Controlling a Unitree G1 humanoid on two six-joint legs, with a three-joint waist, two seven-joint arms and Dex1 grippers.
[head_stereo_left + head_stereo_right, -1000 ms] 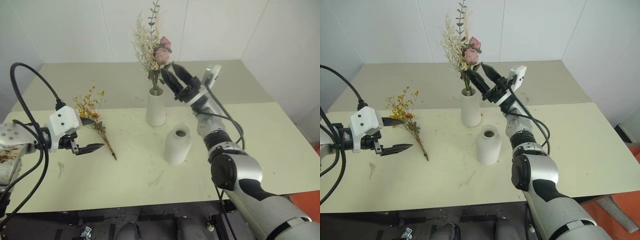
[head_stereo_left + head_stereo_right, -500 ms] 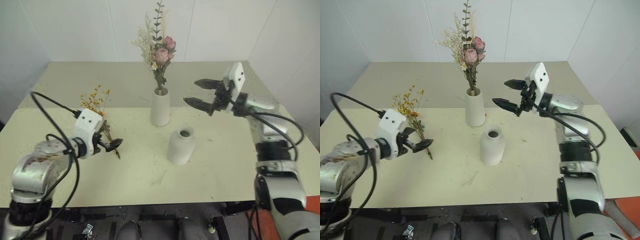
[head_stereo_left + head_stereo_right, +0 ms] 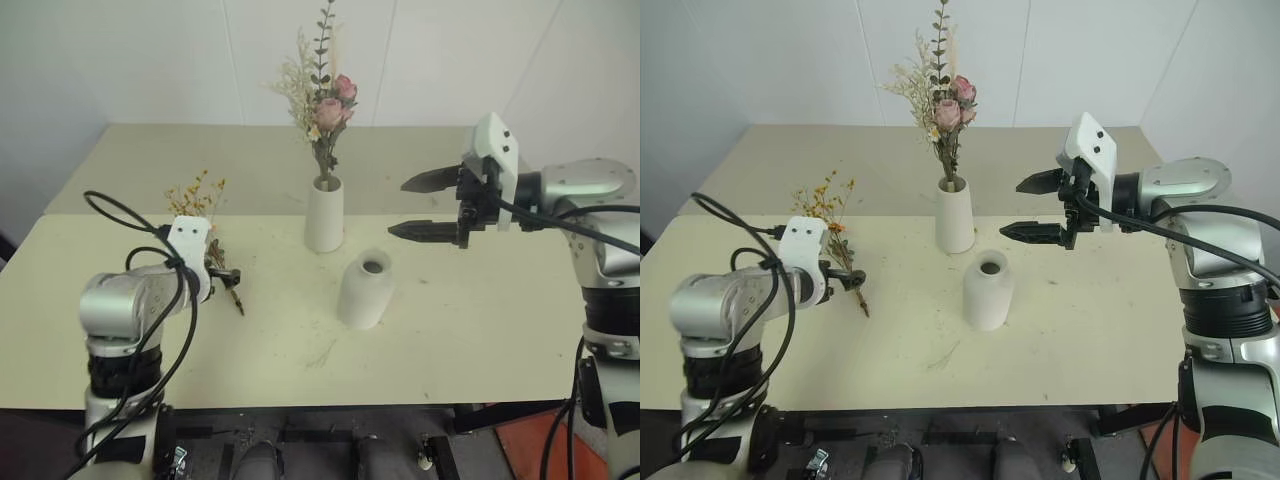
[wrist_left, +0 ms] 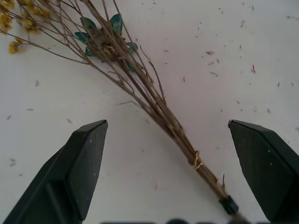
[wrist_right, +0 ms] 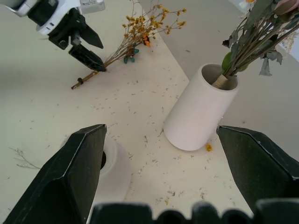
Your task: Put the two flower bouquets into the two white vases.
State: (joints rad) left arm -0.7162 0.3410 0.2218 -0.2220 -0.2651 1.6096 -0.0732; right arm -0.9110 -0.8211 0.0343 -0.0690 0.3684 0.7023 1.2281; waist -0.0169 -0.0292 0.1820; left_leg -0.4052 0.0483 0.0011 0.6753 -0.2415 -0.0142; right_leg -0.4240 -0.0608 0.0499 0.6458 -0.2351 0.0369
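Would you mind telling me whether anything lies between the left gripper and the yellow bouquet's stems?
Nothing visible does. The open left gripper hovers right over the yellow bouquet, whose bound stems lie bare on the table between its fingers.

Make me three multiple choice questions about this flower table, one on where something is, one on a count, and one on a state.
1. Where is the yellow-orange bouquet?
A. lying on the table
B. in the short vase
C. in the right gripper

2. How many white vases stand on the table?
A. one
B. two
C. three

3. What state is the short vase in?
A. tipped over
B. holding flowers
C. upright and empty

Answers:
1 A, its stems lie flat between the left gripper's open fingers.
2 B, the tall vase and the short one.
3 C, its dark mouth faces up; the cream-and-pink bouquet is in the tall vase.
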